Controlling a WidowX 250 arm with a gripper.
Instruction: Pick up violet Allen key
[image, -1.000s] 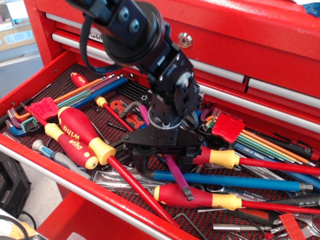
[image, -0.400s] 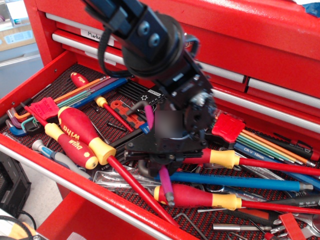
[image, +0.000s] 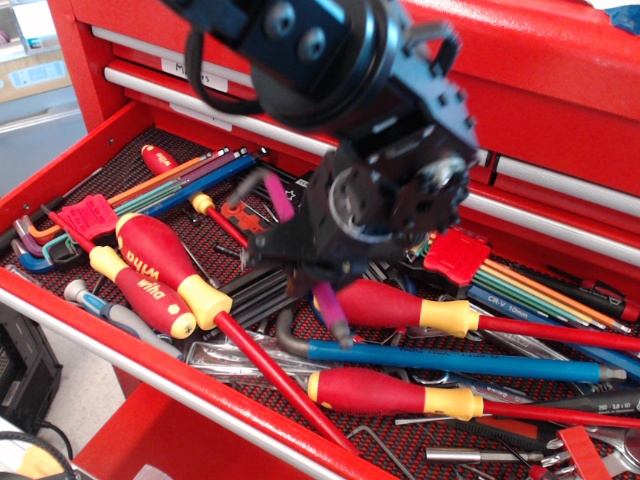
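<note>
The violet Allen key (image: 332, 312) is clamped in my gripper (image: 318, 272) and hangs tilted above the open drawer. Its glossy violet shaft comes out below the fingers and ends in a dark ball tip just over the tools. Its upper shaft and greyish bent arm (image: 252, 182) stick out up and to the left. The middle of the key is hidden by the black gripper body. The gripper is shut on the key.
The red tool-chest drawer (image: 150, 375) holds red-yellow screwdrivers (image: 160, 270), a blue-shafted tool (image: 450, 360), black hex keys (image: 255, 290) and rainbow hex key sets in red holders at left (image: 85, 215) and right (image: 458, 255). Closed drawers (image: 560, 110) rise behind.
The gripper has risen and shifted up and right, carrying the violet key. The key's tip has lifted off the screwdriver pile.
</note>
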